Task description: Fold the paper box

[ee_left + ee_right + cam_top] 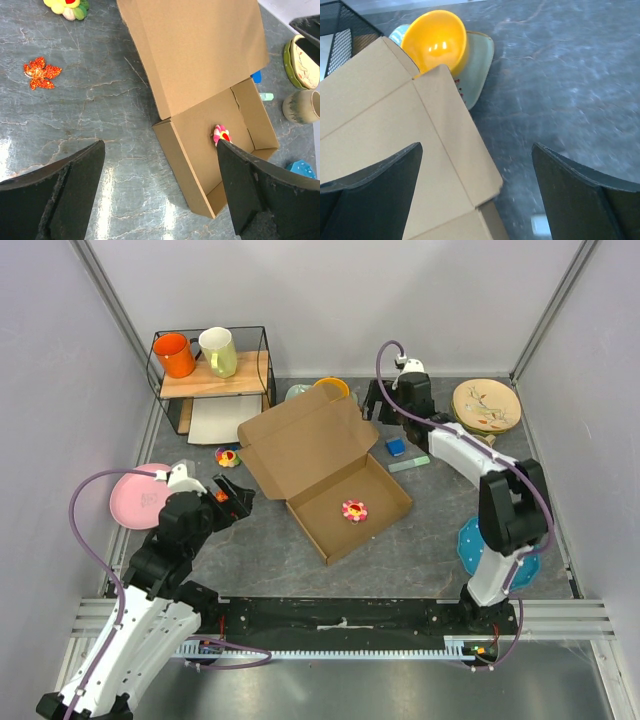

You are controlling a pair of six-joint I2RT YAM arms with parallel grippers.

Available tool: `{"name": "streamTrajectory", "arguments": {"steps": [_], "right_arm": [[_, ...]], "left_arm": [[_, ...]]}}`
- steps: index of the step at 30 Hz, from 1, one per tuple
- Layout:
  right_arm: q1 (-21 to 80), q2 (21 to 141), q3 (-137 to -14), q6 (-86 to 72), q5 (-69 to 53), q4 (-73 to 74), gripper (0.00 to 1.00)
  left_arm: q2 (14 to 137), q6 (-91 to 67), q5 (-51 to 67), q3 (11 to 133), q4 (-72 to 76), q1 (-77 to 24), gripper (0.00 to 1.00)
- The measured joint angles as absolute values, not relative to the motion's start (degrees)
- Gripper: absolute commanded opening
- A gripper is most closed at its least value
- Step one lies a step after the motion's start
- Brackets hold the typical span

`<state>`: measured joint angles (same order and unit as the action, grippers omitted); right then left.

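Lying near the middle of the grey bench [260, 560], the paper box [325, 465] has its tray walls raised and its lid open toward the far left. A small pink and yellow flower-shaped piece [354, 509] rests on the tray floor.

The left hand [235, 497] is just off the box's left side, jaws spread wide and gripping nothing. In its wrist view the left hand [160, 145] frames the near-left corner of the tray, with the flower piece [221, 134] showing by the right finger and an orange leaf ornament [41, 73] on the stone further off.

The right hand [372, 400] is at the lid's far right corner, also wide open and empty. From its wrist camera the right hand [476, 147] looks down on that lid corner [395, 150], and whether a finger touches the cardboard cannot be told. A yellow bowl [436, 42] sits on a pale plate [481, 60] just beyond the lid edge.
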<state>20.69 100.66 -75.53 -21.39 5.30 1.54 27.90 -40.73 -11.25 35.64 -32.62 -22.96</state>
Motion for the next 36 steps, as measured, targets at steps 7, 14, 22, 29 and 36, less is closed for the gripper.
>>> {"name": "streamTrajectory", "arguments": {"steps": [7,14,22,29,36], "right_arm": [[14.31,114.34,-84.86,-21.30,-11.14,-2.94,0.98],[13.04,121.34,-91.15,-20.97,-19.27,-3.49,0.98],[13.91,125.49,-92.01,-21.87,-26.39,-6.28,0.98],[14.15,126.61,-91.64,-22.92,-30.11,-7.68,0.64],[14.52,126.50,-88.55,-24.10,-33.04,-11.55,0.25]], "left_arm": [[26.63,-41.15,-11.46,35.64,-34.26,-22.96,1.00],[21.71,-41.10,-9.87,35.59,-33.76,-22.96,0.99],[21.08,-41.06,-7.49,34.39,-32.82,-22.96,0.95],[20.67,-41.06,-6.94,32.77,-32.29,-22.96,0.94],[21.26,-41.01,-5.78,31.24,-31.14,-22.96,0.94]]}}
